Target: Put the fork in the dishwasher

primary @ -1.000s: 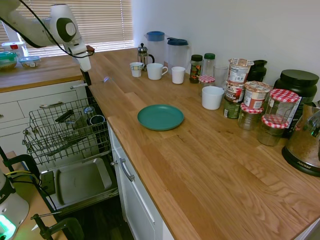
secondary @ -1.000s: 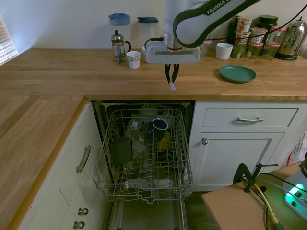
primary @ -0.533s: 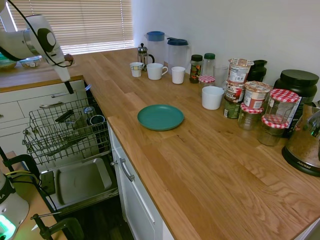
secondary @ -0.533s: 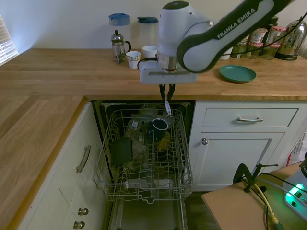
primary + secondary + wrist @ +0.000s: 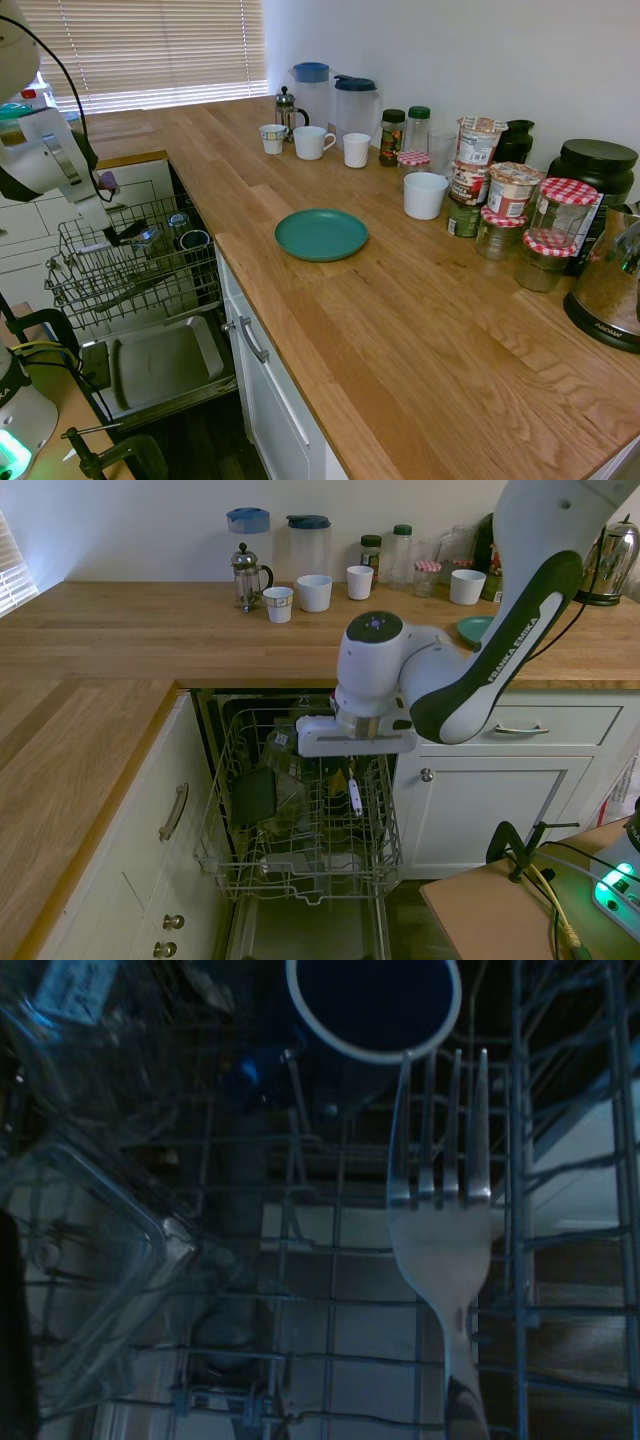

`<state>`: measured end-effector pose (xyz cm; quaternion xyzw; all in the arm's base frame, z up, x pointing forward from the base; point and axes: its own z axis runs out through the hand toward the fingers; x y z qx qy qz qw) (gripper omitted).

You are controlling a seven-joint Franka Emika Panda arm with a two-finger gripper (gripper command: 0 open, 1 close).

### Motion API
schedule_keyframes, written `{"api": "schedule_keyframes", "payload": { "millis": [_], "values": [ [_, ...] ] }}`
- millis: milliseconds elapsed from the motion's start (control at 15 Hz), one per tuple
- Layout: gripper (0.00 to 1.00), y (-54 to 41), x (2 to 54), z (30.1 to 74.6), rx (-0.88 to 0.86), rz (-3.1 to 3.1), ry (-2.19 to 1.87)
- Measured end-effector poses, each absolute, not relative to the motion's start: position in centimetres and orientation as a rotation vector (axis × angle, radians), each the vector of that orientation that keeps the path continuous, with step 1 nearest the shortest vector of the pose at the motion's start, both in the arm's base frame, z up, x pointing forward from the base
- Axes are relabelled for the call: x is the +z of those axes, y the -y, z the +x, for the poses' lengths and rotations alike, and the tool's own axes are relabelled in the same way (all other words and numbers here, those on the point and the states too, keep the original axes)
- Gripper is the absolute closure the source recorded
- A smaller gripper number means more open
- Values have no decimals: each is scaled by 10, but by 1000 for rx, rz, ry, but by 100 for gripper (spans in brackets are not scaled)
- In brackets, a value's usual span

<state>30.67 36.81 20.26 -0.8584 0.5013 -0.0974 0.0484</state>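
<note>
The white arm's gripper (image 5: 352,772) hangs just above the pulled-out grey wire rack of the dishwasher (image 5: 383,830), fingers pinching the handle of the slender silvery metal fork (image 5: 354,794), which lies nearly level over the right part of the rack, close to its right wall. Open wire cells lie beneath the tines. In the wrist view the fork (image 5: 445,1230) shows beside a dark blue mug with a white rim (image 5: 372,1005) and a clear plastic container (image 5: 80,1250)

wooden counter (image 5: 420,330), green plate (image 5: 321,234), mugs, jars
</note>
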Motion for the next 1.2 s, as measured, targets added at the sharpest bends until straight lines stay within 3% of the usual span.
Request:
{"api": "schedule_keyframes", "payload": {
  "millis": [733,800,1200],
  "values": [
    [100,-356,118,331,-263,-2608,-1565],
    [0,-356,115,331,-257,-2609,-1561],
    [0,-362,106,335,-255,-2612,-1553]
  ]
}}
